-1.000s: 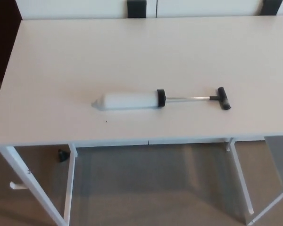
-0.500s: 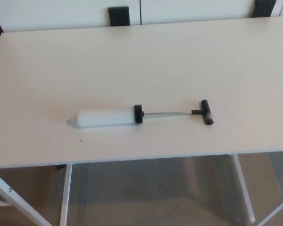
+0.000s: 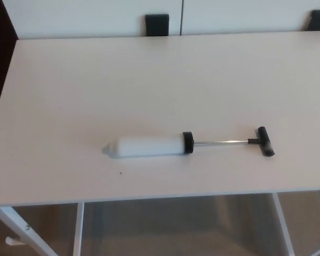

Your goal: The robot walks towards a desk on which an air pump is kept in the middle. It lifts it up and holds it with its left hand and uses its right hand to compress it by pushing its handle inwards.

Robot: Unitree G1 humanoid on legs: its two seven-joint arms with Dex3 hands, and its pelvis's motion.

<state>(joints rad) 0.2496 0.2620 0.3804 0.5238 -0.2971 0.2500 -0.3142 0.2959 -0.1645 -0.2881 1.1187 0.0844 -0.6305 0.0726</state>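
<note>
As the whole view has shifted since half a second ago, the camera moved, not the air pump (image 3: 149, 145), which lies near the desk's (image 3: 69, 80) near edge, handle (image 3: 265, 141) extended right; neither hand shows, so approach continues.

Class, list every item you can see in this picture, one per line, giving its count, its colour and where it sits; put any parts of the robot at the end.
Desk: one, pale cream top on white legs, filling most of the view.
Air pump: one, white barrel with black collar, lying on its side near the desk's front edge, nozzle end pointing to picture left.
Pump rod: one, silver, drawn out to the right of the barrel.
Handle: one, black T-bar, at the rod's right end.
Black blocks: two, beyond the desk's far edge.
Floor: brown, below the desk.
Robot's hands: none in view.
</note>
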